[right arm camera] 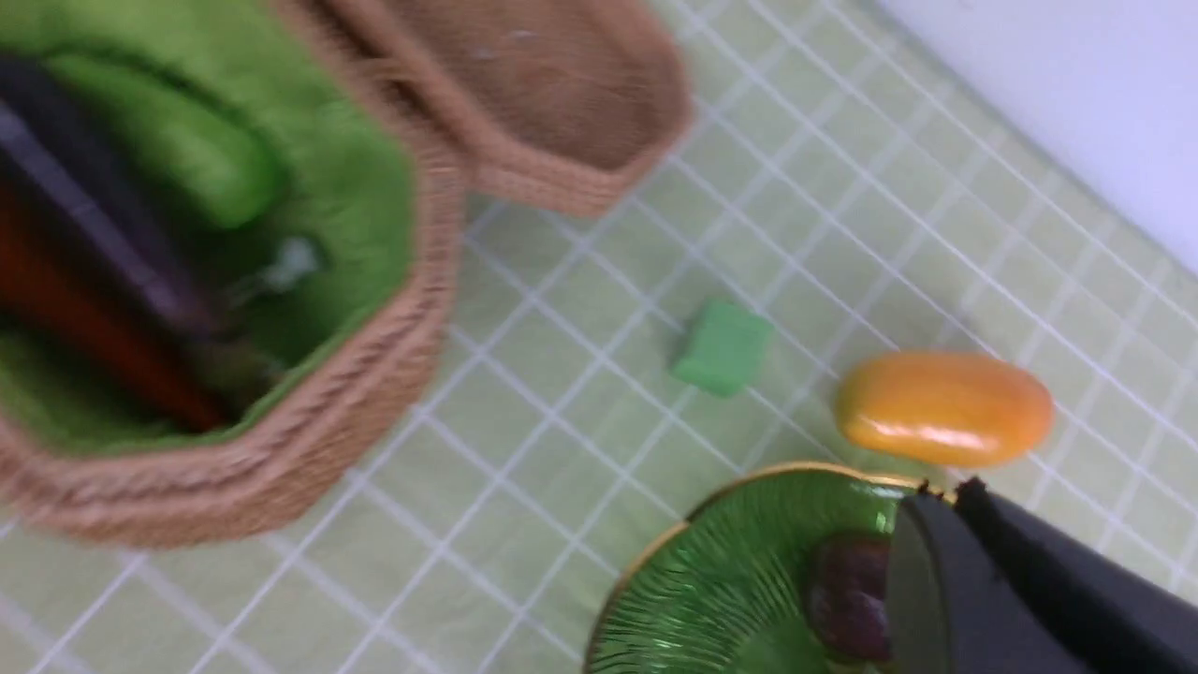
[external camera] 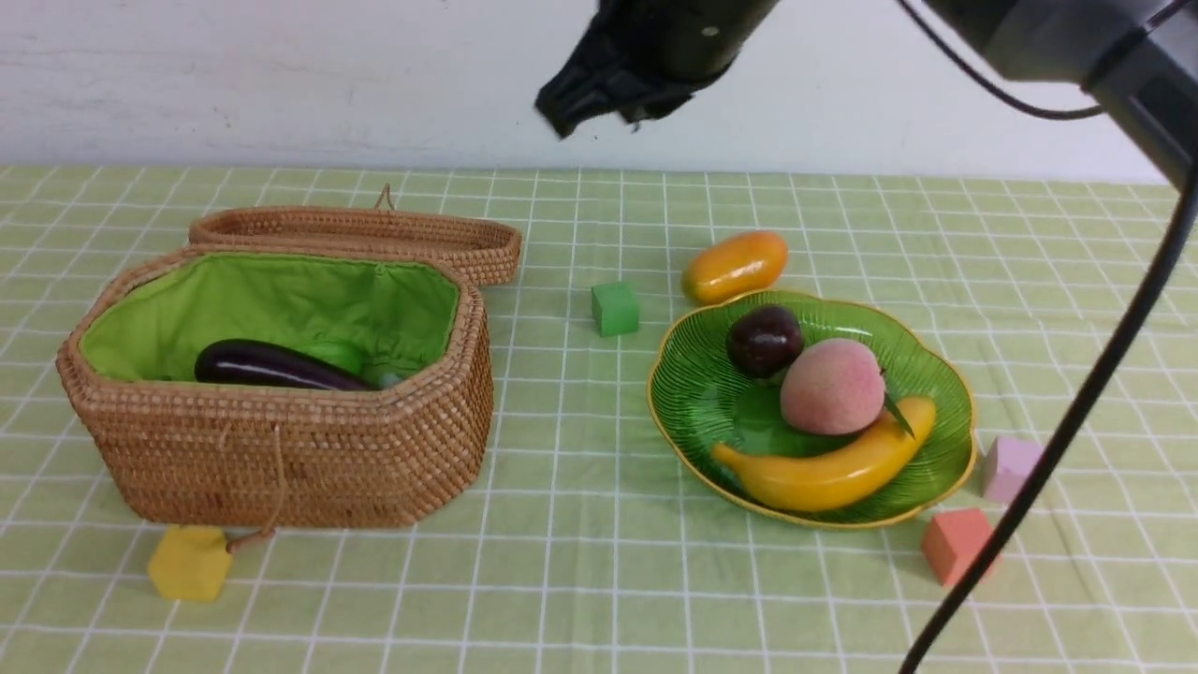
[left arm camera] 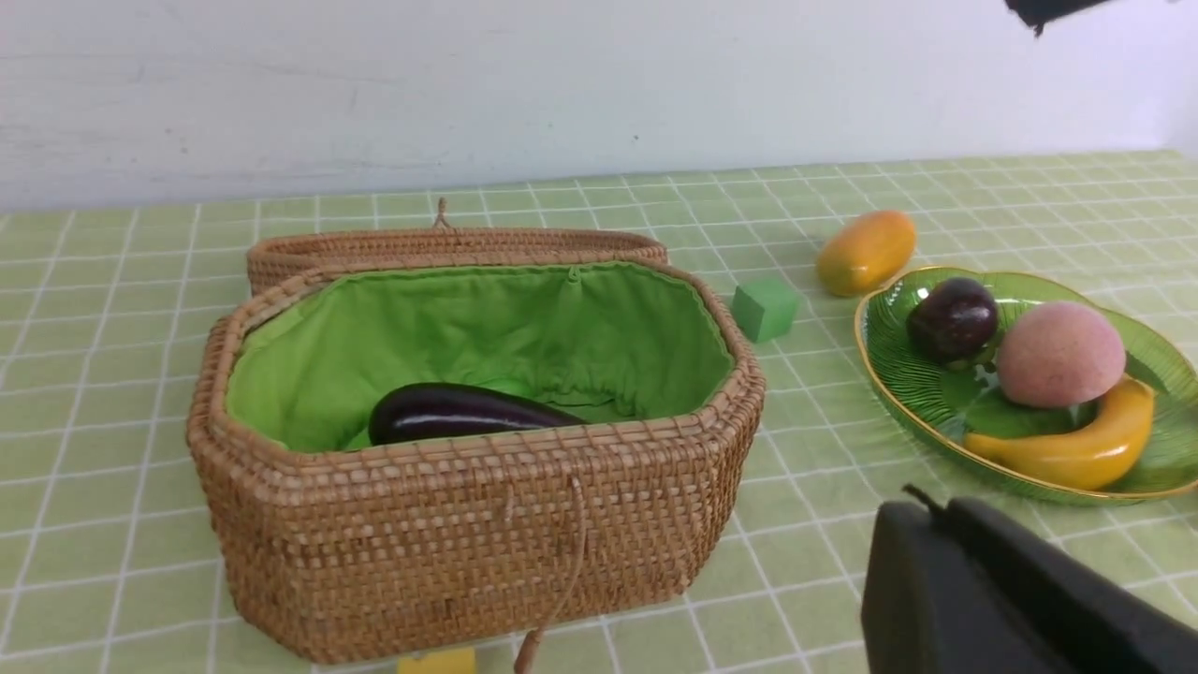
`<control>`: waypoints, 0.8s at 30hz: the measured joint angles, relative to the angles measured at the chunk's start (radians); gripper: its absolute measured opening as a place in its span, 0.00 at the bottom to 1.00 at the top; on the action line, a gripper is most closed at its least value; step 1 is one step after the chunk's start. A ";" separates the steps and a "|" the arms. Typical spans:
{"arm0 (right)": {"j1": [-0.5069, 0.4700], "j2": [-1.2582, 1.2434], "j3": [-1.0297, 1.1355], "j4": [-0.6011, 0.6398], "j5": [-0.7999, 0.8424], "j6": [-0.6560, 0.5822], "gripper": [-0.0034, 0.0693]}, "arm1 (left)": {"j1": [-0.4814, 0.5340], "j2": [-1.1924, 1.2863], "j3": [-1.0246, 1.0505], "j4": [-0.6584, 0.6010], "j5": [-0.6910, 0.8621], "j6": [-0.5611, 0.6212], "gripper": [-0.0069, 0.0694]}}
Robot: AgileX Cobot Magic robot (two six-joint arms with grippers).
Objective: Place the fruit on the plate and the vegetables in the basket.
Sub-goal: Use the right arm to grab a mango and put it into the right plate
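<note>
The wicker basket [external camera: 281,449] stands open at the left, holding the dark-purple eggplant [external camera: 271,367]. The right wrist view also shows the light-green gourd [right arm camera: 178,159] and a blurred red-orange vegetable [right arm camera: 84,346] in it. On the green plate [external camera: 702,393] lie the mangosteen [external camera: 765,340], the peach [external camera: 831,386] and the banana [external camera: 833,468]. The mango [external camera: 735,267] lies on the cloth just behind the plate. My right gripper [external camera: 599,94] hangs high above the middle of the table, shut and empty. My left gripper [left arm camera: 927,510] is shut and empty, high up on the near side of the plate.
The basket's lid [external camera: 356,239] lies behind the basket. A green cube [external camera: 615,308] sits between basket and plate. A yellow cube [external camera: 190,562] is in front of the basket. Pink [external camera: 1009,466] and orange-red [external camera: 955,543] cubes sit right of the plate. The right arm's cable [external camera: 1058,449] crosses there.
</note>
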 joint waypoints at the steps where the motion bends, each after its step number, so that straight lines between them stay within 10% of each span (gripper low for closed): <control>1: -0.029 0.004 0.000 -0.001 0.000 0.041 0.08 | 0.000 0.000 0.000 -0.009 0.003 0.012 0.10; 5: -0.160 0.044 0.000 0.058 0.000 0.189 0.15 | 0.000 0.000 0.000 -0.045 0.019 0.044 0.10; 15: -0.429 0.283 0.012 0.433 -0.284 0.270 0.92 | 0.000 0.000 0.000 -0.088 0.031 0.118 0.10; 24: -0.481 0.397 0.012 0.505 -0.411 0.270 0.93 | 0.000 0.000 0.000 -0.088 0.042 0.121 0.10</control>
